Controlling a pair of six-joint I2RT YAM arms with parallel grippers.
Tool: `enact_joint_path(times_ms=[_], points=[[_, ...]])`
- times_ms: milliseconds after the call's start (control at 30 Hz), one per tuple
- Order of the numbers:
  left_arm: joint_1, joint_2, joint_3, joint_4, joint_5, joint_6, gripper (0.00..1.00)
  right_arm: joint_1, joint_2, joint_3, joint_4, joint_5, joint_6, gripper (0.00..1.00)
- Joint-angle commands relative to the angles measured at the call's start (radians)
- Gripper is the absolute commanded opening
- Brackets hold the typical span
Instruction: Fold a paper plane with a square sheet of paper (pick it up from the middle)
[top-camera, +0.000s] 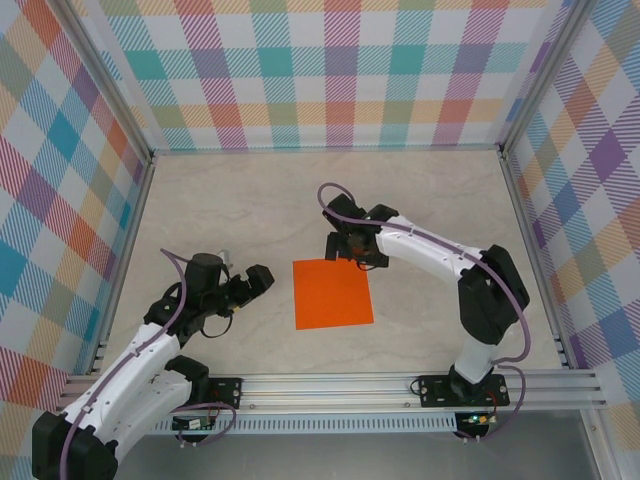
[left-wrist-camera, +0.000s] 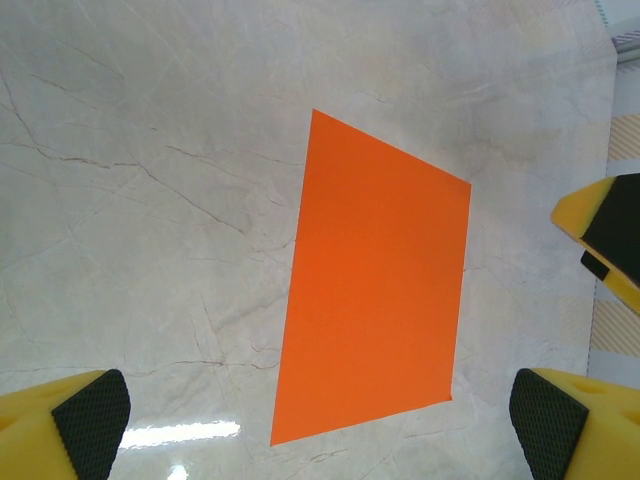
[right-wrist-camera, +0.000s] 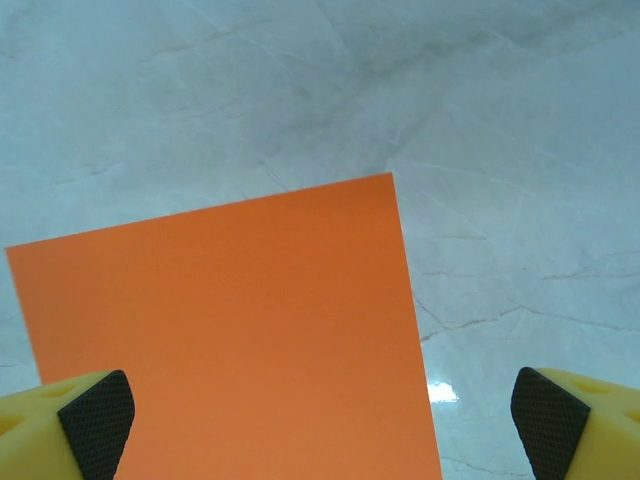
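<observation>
Sheet: square sheet of paper (top-camera: 333, 293) flat, uncreased, orange | left claw (top-camera: 266, 278) spread wide, empty | right claw (top-camera: 350, 254) likewise

Robot lab / data-collection cell, not a home or shop; marble-look tabletop (top-camera: 250, 200) boxed in on 3 sides by pastel plaid-print panels (top-camera: 340, 70); aluminium extrusion posts (top-camera: 102, 75) at the corners & a slotted alu rail (top-camera: 340, 385) along the near edge; 2 white multi-joint arms bolted to that rail on black base plates (top-camera: 445, 388), left arm (top-camera: 130, 368) & right arm (top-camera: 430, 250); purple cabling (top-camera: 174, 285) looped along the arms; wrist cams show same glossy tabletop w/ lamp glare (left-wrist-camera: 180, 435).
</observation>
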Motion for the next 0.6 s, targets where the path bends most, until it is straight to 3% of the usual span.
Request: enact_joint_path(times_ms=[0, 167, 567], points=[[0.012, 0.016, -0.023, 0.046, 0.04, -0.02, 1.0, -0.008, 0.035, -0.045, -0.002, -0.074, 0.061, 1.0], [0.0, 0.058, -0.039, 0.105, 0.072, -0.046, 1.0, -0.002, 0.051, -0.091, 0.104, -0.189, 0.069, 1.0], [-0.124, 0.276, 0.048, 0.151, 0.025, -0.027, 1.0, 0.031, 0.117, -0.024, 0.074, -0.213, 0.065, 1.0]])
